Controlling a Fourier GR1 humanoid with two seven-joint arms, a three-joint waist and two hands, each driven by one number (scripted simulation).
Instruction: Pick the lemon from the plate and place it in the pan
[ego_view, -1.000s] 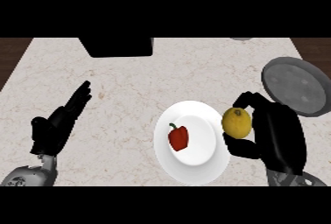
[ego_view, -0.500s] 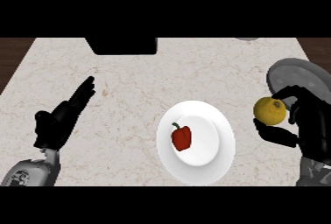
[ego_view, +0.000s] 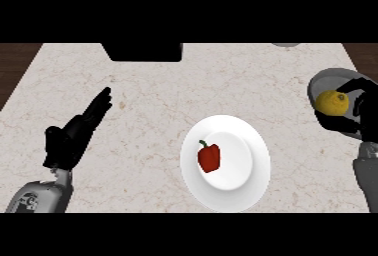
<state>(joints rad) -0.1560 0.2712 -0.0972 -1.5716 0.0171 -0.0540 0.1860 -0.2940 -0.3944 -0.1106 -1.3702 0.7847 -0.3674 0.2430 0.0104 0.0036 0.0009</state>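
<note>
Pale marbled desk (ego_view: 184, 85) carries a white plate (ego_view: 255, 145) with only a red pepper (ego_view: 209, 157) on it, and a grey pan (ego_view: 322, 82) sits at the far right edge. The right robot hand (ego_view: 364, 102) is curled round the lemon (ego_view: 332, 102), which hangs over the pan's inside. If released from too high, the round fruit could bounce or roll over the low rim, and fingers opening unevenly might flick it sideways. The left robot hand (ego_view: 70, 137) rests open at the left.

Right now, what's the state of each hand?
Left hand: open, fingers straight, holding nothing.
Right hand: shut on the round yellow lemon, over the round grey pan.
</note>
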